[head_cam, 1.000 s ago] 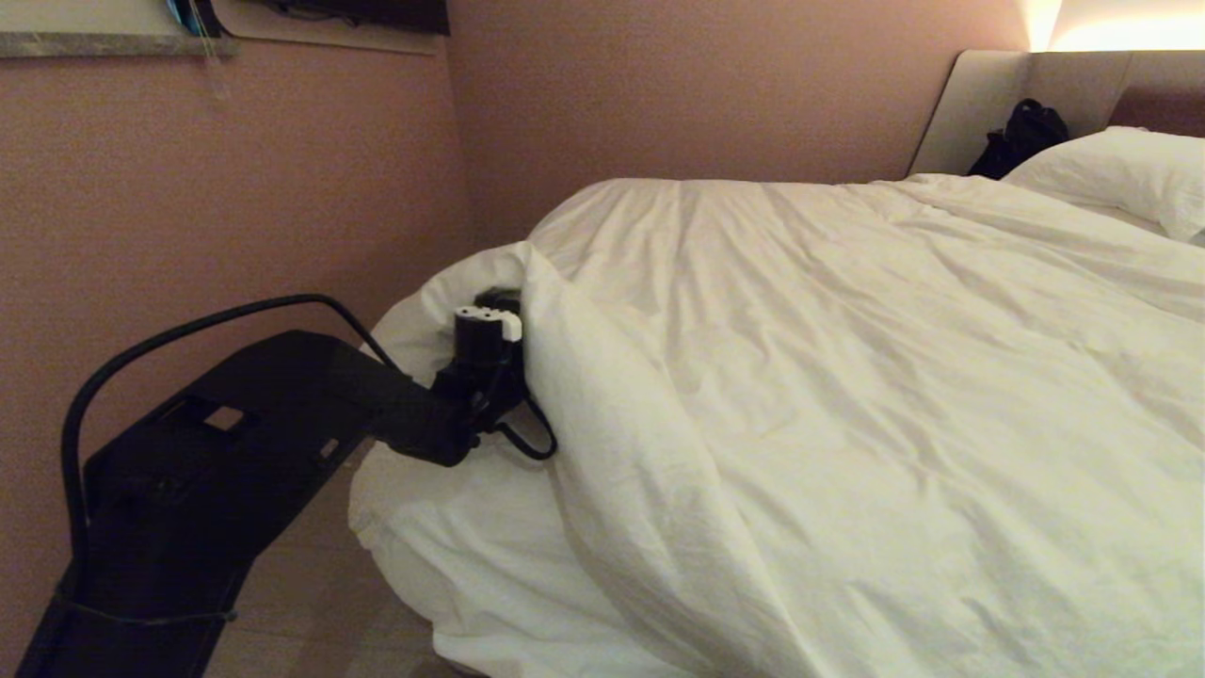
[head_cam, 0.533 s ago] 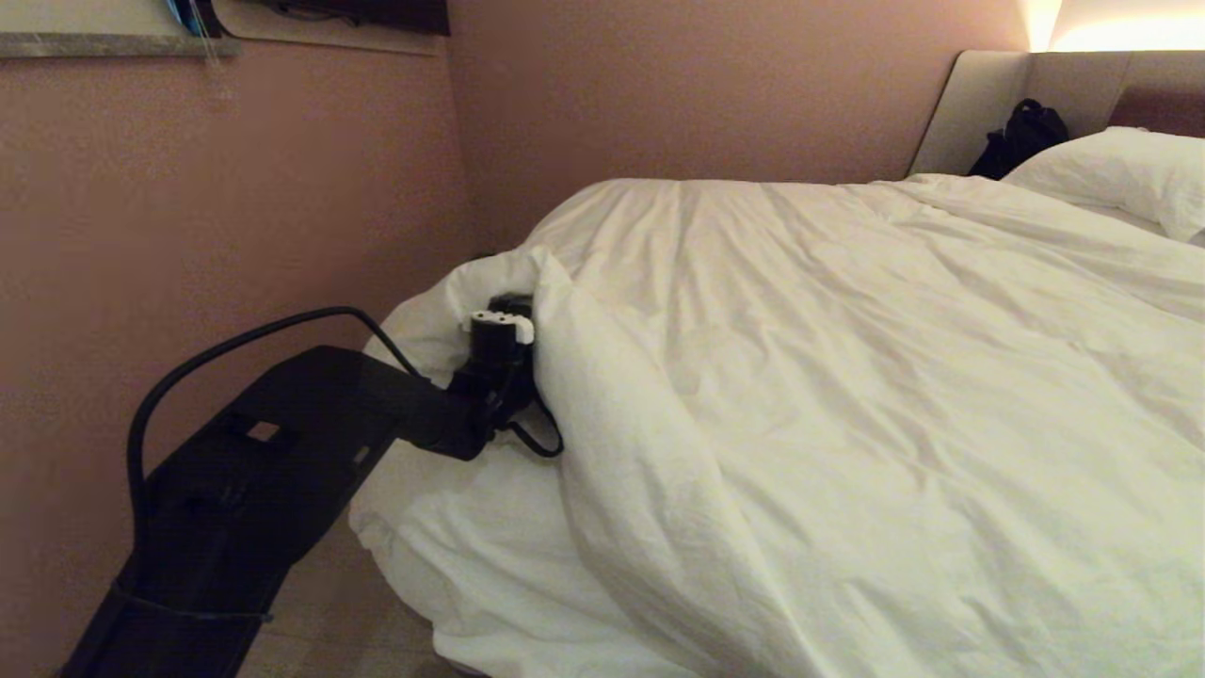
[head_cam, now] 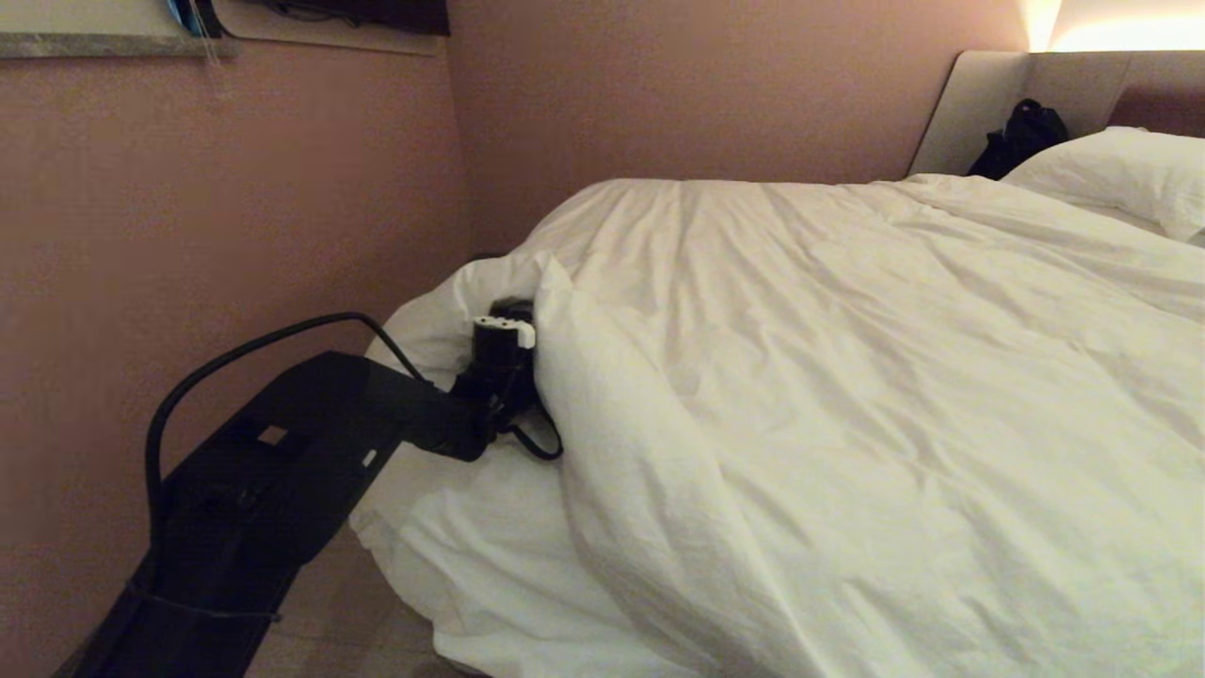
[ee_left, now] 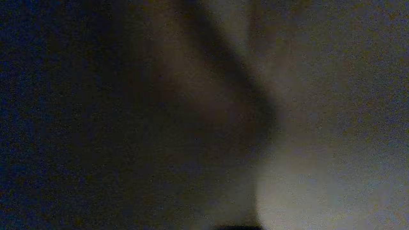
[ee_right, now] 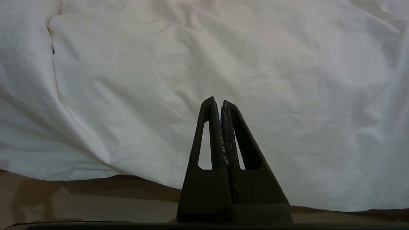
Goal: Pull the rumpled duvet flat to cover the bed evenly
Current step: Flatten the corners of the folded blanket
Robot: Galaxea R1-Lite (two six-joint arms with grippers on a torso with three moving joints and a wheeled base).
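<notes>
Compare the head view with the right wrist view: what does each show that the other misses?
Head view only: the left arm reaching to the bed's near left corner, its left hand tucked behind a raised fold of duvet so the fingers are hidden; also the pillow, the headboard and a black bag against it.
Right wrist view only: the right hand, shut and empty, parked pointing at the hanging side of the duvet, with floor below.
Both: the wrinkled white duvet.
</notes>
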